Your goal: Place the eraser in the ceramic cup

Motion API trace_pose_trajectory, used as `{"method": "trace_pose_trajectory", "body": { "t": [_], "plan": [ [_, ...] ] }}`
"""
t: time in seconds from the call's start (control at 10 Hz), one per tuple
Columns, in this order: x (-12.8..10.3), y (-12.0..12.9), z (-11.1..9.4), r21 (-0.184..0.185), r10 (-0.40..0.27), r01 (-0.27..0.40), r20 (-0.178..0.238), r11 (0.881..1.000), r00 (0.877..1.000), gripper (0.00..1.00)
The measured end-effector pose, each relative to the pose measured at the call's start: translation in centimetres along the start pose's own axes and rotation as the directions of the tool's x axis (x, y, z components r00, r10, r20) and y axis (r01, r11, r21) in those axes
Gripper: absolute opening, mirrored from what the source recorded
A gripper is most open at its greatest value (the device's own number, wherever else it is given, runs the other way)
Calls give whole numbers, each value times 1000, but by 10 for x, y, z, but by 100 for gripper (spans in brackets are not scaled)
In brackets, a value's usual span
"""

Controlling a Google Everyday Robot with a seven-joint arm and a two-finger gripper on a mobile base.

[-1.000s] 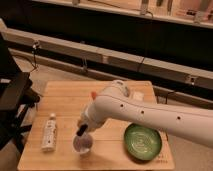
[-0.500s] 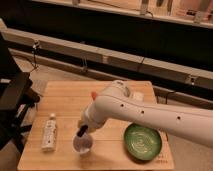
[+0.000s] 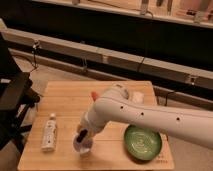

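Note:
The small pale whitish-lavender ceramic cup [image 3: 82, 145] stands near the front edge of the wooden table [image 3: 65, 102], left of the middle. My gripper [image 3: 81, 134] hangs right over the cup, its dark tip at the cup's rim. The eraser does not show apart from the gripper; I cannot tell whether it is held or in the cup. My white arm [image 3: 145, 116] reaches in from the right across the table.
A wide green ribbed dish [image 3: 143, 142] sits at the front right. A white bottle [image 3: 49, 132] lies at the front left. A small white object [image 3: 138, 96] lies at the back right, and a red bit [image 3: 93, 95] peeks from behind the arm. A dark chair [image 3: 12, 97] stands to the left.

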State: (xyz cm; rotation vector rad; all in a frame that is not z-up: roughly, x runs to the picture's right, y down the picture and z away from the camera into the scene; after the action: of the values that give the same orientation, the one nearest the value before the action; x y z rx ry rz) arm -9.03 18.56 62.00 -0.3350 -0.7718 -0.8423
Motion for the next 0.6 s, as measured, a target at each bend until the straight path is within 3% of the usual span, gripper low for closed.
{"method": "trace_pose_trajectory", "body": {
  "t": [0.6],
  "plan": [
    [-14,7,18,-13,-2,2,26,1000,1000,64]
  ]
}}
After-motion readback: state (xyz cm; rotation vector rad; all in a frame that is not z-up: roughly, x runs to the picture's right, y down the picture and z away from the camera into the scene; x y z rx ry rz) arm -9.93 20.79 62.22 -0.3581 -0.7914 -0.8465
